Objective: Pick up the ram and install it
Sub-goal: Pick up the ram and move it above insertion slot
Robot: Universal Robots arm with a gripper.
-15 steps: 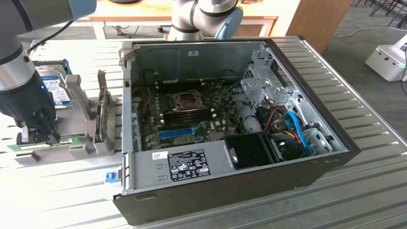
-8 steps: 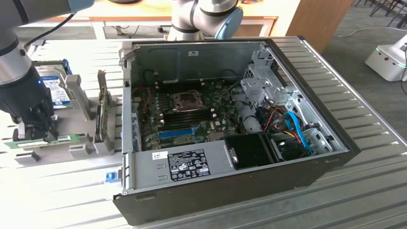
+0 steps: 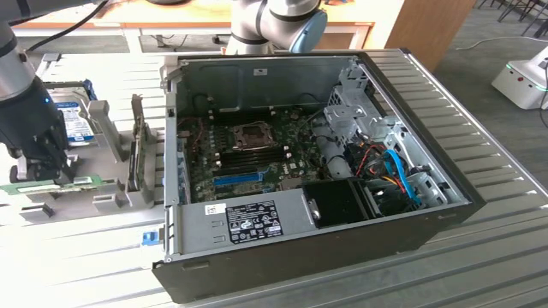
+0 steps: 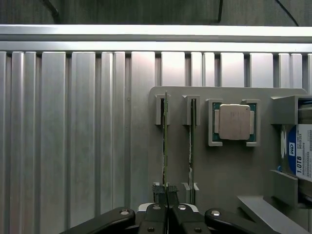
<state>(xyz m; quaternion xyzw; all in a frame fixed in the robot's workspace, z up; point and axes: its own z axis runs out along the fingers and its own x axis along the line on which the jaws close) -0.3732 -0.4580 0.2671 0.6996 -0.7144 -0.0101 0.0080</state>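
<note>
At the exterior view's left we see the arm reaching down over a grey holder [image 4: 219, 170] on the ribbed metal table [image 3: 505, 256]. Its gripper [image 4: 167, 188] is pinched narrow around the middle of the ram [image 4: 165, 136], which is held on edge above its empty slot in the holder. A second green stick [image 4: 191, 141] stands in the neighbouring slot, clear of the fingers. Beyond it a processor chip [image 4: 234, 122] sits in its own pocket, next to a hard drive [image 4: 303, 151] with a blue label. In the middle of the exterior view the open computer case [image 3: 342, 256] rests on the table. Inside it lies the motherboard [image 3: 256, 157], with its blue slot strip [image 3: 235, 179] below the processor socket [image 3: 254, 135]. At the upper right of that frame we see a white device [image 3: 522, 80].
</note>
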